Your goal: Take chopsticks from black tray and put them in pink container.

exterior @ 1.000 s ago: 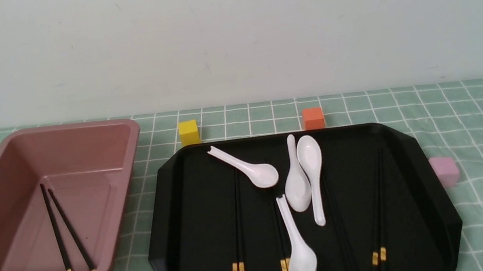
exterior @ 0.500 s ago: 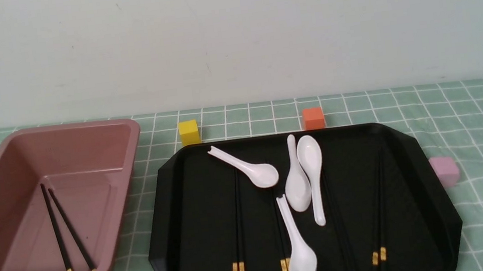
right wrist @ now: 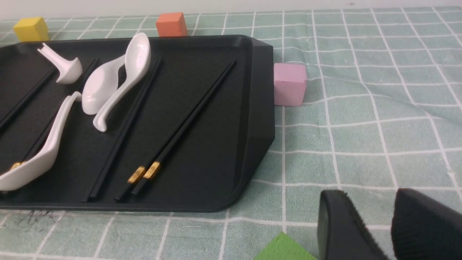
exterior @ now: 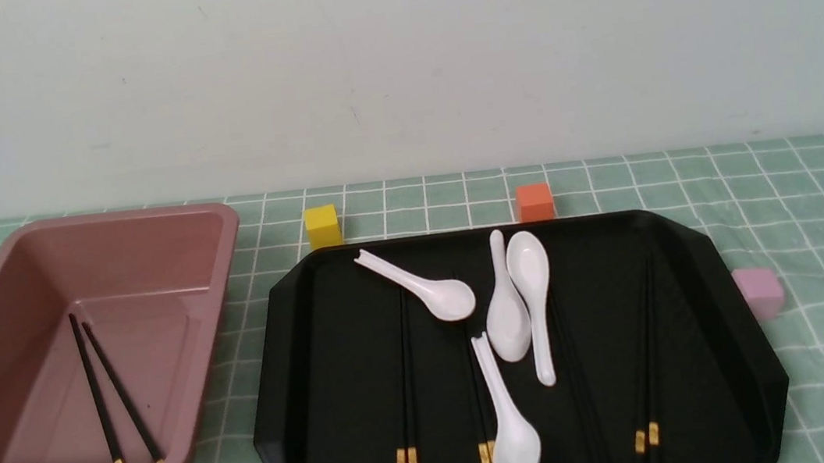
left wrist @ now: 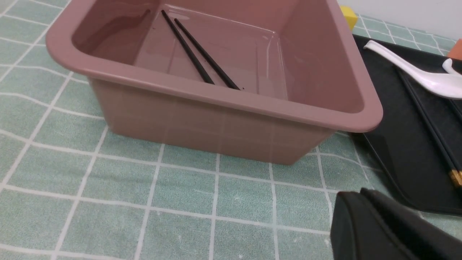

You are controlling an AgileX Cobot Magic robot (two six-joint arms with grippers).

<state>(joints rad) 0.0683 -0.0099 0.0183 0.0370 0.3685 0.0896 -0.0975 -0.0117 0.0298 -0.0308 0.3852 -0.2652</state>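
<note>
Near the cloth's left edge, pink container [exterior: 93, 357] with one pair of chopsticks [exterior: 111, 396] on its floor, gold bands toward the near wall. Just right of it, black tray [exterior: 323, 400] with further chopstick pairs lengthwise among four white spoons [exterior: 512, 376]. Behind the tray's far rim, yellow cube [exterior: 322, 226] and orange cube [exterior: 535, 202]; off its right rim, pink cube [exterior: 758, 292]. Left gripper [left wrist: 382, 227] over bare cloth, empty; nearly closed. Right gripper [right wrist: 389, 224] slightly parted, gripping nothing.
</note>
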